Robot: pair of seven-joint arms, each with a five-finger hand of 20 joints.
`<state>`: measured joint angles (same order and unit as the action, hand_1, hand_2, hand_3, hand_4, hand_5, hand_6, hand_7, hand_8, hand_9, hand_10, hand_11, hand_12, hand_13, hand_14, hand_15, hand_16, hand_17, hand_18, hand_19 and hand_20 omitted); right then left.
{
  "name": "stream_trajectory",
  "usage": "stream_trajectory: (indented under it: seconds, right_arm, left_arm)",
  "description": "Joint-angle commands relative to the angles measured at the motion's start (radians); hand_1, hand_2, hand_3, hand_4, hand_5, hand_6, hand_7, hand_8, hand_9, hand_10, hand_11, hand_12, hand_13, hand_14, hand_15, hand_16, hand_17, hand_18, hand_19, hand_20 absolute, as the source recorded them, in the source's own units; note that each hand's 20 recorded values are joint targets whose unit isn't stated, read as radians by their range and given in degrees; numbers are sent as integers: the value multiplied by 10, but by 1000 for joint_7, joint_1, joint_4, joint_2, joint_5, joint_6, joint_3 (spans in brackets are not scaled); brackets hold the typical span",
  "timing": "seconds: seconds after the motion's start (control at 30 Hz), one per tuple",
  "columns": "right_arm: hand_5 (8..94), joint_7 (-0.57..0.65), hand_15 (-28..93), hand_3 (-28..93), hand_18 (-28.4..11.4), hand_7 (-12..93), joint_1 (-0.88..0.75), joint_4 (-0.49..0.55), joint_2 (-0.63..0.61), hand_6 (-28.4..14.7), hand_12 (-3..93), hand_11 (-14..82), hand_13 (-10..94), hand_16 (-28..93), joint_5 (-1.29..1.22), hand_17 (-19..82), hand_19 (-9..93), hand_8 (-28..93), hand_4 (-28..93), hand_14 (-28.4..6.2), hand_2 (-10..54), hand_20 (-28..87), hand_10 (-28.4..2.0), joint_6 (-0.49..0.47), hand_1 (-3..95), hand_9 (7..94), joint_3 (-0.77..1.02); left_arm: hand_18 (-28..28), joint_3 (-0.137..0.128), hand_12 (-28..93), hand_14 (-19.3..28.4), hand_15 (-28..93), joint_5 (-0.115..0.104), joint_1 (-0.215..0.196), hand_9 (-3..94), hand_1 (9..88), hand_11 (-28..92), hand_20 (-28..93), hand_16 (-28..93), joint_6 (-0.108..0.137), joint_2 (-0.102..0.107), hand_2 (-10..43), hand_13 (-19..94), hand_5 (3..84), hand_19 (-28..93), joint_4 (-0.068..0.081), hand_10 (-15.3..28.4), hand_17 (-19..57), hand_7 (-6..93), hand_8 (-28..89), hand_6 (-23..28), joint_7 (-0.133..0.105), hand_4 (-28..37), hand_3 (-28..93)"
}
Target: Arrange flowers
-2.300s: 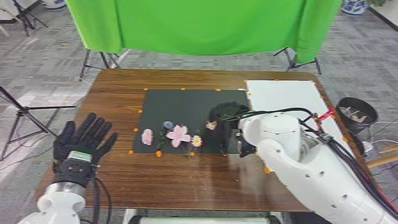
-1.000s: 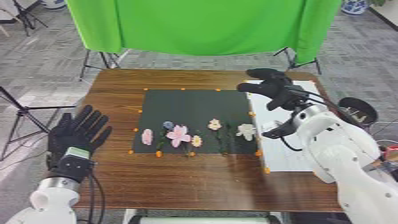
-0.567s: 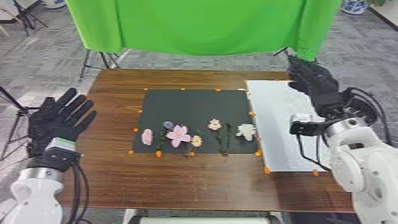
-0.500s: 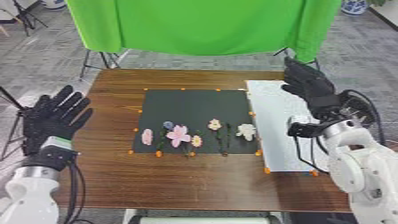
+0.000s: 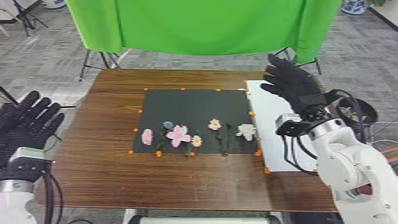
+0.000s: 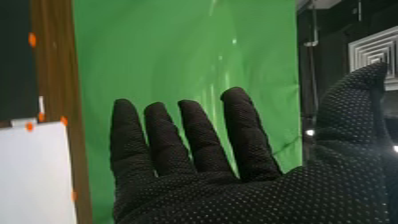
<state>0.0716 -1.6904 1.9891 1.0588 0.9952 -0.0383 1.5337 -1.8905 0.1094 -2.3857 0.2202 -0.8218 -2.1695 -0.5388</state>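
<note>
In the head view my left hand point(image 5: 28, 125) is open, off the table's left side. My right hand point(image 5: 295, 85) stands open above the white sheet's far part, holding nothing; in the right wrist view the same hand point(image 6: 258, 195) has its fingers spread. On the dark mat point(image 5: 194, 107), along its near part, lie a pale pink flower point(image 5: 147, 136), a blue flower point(image 5: 168, 125), a large pink flower point(image 5: 179, 135), a small cream-pink flower point(image 5: 196, 141), a peach flower point(image 5: 214, 124), a green stem point(image 5: 228, 137) and a white flower point(image 5: 245, 131).
The white sheet point(image 5: 277, 110) lies right of the mat on the brown table point(image 5: 178, 185). Orange markers line both. A dark bin point(image 5: 360, 112) stands beyond the table's right edge, and a green cloth point(image 5: 195, 25) hangs behind the far edge.
My right hand has gone from over the mat's right part to above the white sheet and opened out. My left hand has moved outward to the left. The white flower is now uncovered.
</note>
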Motion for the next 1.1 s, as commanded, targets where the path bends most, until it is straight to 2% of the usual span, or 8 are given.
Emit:
stream_trajectory:
  seconds: [0.03, 0.27, 0.5, 0.6, 0.7, 0.77, 0.83, 1.1]
  right_arm:
    - [359, 19, 35, 750, -168, 62, 71, -6, 4, -42, 101, 18, 235, 164, -10, 112, 232, -86, -283, -147, 103, 156, -130, -57, 31, 318, -44]
    - [361, 33, 34, 749, -168, 63, 86, -13, 2, -43, 101, 18, 235, 165, -27, 111, 233, -86, -283, -149, 104, 155, -130, -68, 33, 318, -55]
    - [362, 53, 35, 750, -170, 63, 71, -3, -12, -44, 102, 19, 237, 168, -40, 110, 235, -85, -283, -153, 104, 155, -130, -82, 34, 319, -55]
    - [363, 52, 35, 749, -172, 63, 59, 4, -16, -44, 103, 19, 238, 169, -46, 108, 238, -84, -283, -155, 103, 156, -132, -67, 35, 320, -44]
    - [365, 54, 37, 752, -173, 62, 43, 12, -19, -45, 104, 20, 240, 171, -54, 108, 240, -83, -283, -156, 101, 156, -135, -74, 36, 322, -25]
    - [368, 52, 39, 753, -173, 64, 31, 20, -34, -43, 106, 21, 242, 173, -61, 108, 242, -82, -283, -158, 101, 156, -140, -72, 36, 324, -12]
    - [375, 52, 46, 754, -177, 68, 15, 25, -44, -43, 109, 25, 253, 177, -74, 109, 246, -81, -283, -162, 100, 158, -156, -64, 37, 331, 2]
    - [401, 53, 66, 754, -185, 82, -44, 49, -110, -46, 121, 32, 285, 193, -111, 114, 263, -82, -282, -169, 98, 164, -167, -35, 47, 353, 74]
  left_arm:
    - [154, -59, 131, 157, 399, -19, -36, 383, 284, 229, 105, -64, 1, -4, 164, 281, 419, 411, -21, 160, -78, 170, -95, 94, -37, -283, 710]
    - [154, -66, 131, 157, 399, -25, -48, 383, 284, 229, 105, -64, 10, -1, 164, 281, 419, 411, -27, 160, -78, 170, -95, 94, -69, -283, 710]
    - [154, -77, 131, 157, 399, -15, -50, 383, 284, 229, 105, -64, 21, -9, 164, 281, 419, 411, -36, 160, -78, 170, -95, 94, -70, -283, 710]
    - [154, -73, 131, 157, 399, -1, -43, 383, 284, 229, 105, -64, 18, -10, 164, 281, 419, 411, -38, 160, -78, 170, -95, 94, -46, -283, 710]
    - [154, -74, 131, 157, 399, 14, -53, 383, 284, 229, 105, -64, 53, -18, 164, 281, 419, 411, -52, 160, -78, 170, -95, 94, -34, -283, 710]
    - [154, -65, 131, 157, 399, -14, -47, 383, 284, 229, 105, -64, 39, -12, 164, 281, 419, 411, -45, 160, -78, 170, -95, 94, -53, -283, 710]
    - [154, -74, 131, 157, 399, 6, -45, 383, 284, 229, 105, -64, 26, -20, 164, 281, 419, 411, -43, 160, -78, 170, -95, 94, -30, -283, 710]
    - [154, -25, 131, 157, 399, -32, 24, 383, 284, 229, 105, -64, 48, 39, 164, 281, 419, 411, -38, 160, -78, 170, -95, 94, -44, -283, 710]
